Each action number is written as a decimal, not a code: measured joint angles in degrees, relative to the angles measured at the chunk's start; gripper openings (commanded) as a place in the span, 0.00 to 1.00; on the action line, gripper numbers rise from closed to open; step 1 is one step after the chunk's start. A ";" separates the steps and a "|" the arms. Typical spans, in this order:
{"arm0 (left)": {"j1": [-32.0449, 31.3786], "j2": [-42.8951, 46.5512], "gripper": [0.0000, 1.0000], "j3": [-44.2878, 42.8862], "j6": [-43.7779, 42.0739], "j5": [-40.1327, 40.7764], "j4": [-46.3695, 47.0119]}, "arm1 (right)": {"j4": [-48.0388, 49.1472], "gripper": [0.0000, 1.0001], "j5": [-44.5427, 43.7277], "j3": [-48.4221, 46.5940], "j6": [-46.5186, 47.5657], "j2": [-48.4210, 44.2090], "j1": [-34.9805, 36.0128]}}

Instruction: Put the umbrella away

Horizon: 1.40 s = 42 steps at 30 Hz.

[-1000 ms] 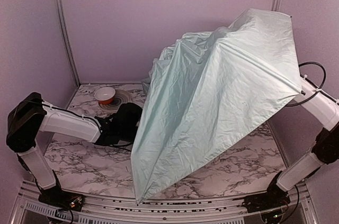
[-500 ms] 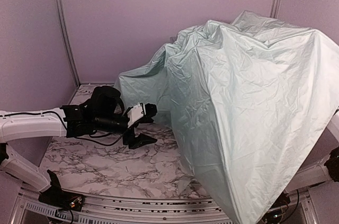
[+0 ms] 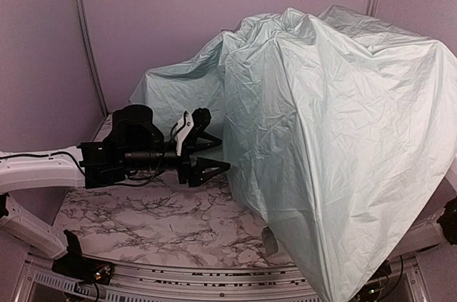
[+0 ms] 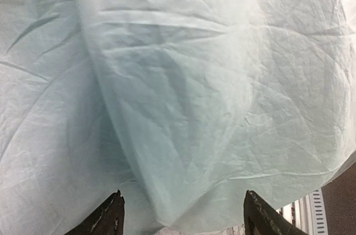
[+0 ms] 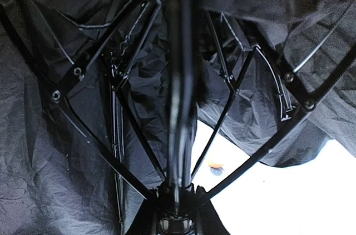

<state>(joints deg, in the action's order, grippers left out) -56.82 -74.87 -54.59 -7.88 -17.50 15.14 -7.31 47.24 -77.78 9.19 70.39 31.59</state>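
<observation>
The open umbrella is covering the counter's 12-to-5 o'clock side — the left hand, fingers apart, is hovering at its 9 o'clock edge; the right hand is clamping the shaft.

High rear view looks forward; wrist views (close) share the umbrella.
</observation>
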 measured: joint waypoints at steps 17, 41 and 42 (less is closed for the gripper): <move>1.79 -5.57 0.48 0.46 -5.90 3.02 5.25 | 0.98 0.00 -0.20 0.04 -1.90 0.13 0.17; 4.31 -6.29 0.00 2.27 4.98 -6.16 14.84 | -18.16 0.00 -16.26 -1.95 9.60 1.14 5.99; 4.83 -5.49 0.00 2.36 5.81 -6.34 15.82 | -19.91 0.00 -17.77 -2.21 10.43 1.42 6.54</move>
<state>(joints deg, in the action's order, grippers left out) -51.99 -80.36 -52.23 -2.07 -23.83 30.96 -27.22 29.47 -79.99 19.62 71.81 38.13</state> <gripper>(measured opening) 0.026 0.158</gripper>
